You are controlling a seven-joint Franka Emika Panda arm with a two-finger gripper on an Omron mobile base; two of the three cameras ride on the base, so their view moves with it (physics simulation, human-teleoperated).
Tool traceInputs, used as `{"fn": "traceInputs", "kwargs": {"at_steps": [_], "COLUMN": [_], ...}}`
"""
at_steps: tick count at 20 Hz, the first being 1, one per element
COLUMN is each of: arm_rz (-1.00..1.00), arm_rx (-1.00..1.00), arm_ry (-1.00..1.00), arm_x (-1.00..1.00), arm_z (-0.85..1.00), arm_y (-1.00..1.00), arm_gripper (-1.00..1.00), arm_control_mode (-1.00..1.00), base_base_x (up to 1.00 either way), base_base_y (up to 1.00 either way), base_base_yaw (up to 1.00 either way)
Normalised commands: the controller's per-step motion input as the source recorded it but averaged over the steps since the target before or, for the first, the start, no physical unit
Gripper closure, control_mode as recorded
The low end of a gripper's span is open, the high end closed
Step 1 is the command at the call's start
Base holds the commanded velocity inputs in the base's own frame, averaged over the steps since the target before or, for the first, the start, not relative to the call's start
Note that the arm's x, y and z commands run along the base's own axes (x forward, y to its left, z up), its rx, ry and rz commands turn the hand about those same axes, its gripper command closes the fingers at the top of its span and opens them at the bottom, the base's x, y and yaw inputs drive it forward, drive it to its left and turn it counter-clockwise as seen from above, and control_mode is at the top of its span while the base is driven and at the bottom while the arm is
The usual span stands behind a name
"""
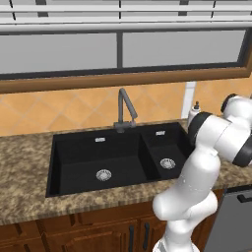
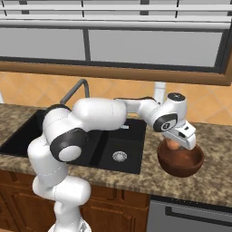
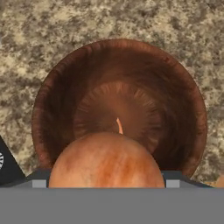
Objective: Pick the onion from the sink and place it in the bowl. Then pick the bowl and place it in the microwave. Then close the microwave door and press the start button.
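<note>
On a speckled granite worktop (image 2: 213, 181) right of the sink (image 2: 113, 149), the onion (image 3: 107, 159) is held in the jaws directly above the bowl (image 2: 180, 162); release is best made low and centred.

Wood-grained brown bowl (image 3: 118, 87), speckled stone counter (image 3: 52, 26), matt black sink (image 1: 113, 157)

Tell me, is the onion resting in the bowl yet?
Not yet. The onion sits at the gripper, over the bowl's bare bottom; the right base view shows it at rim height.
</note>
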Motion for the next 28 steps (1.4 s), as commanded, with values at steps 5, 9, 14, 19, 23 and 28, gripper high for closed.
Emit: {"fn": "traceInputs", "kwargs": {"at_steps": [5,9,14,19,23,28], "arm_rz": [0.00,0.00,0.00,0.00,0.00,0.00], "arm_rx": [0.06,0.05,0.02,0.01,0.00,0.00], "arm_ry": [0.01,0.00,0.03,0.03,0.06,0.06], "arm_x": [0.15,0.17,0.27,0.24,0.22,0.11], "arm_z": [-0.36,-0.36,-0.44,-0.44,-0.41,-0.52], "arm_y": [-0.19,-0.24,-0.13,-0.07,0.00,0.02], "arm_gripper": [1.00,1.00,1.00,1.00,1.00,1.00], "arm_control_mode": [-1.00,-1.00,-1.00,-1.00,-1.00,-1.00], "base_base_x": [0.00,0.00,0.00,0.00,0.00,0.00], "base_base_y": [0.00,0.00,0.00,0.00,0.00,0.00], "base_base_yaw": [0.00,0.00,0.00,0.00,0.00,0.00]}}
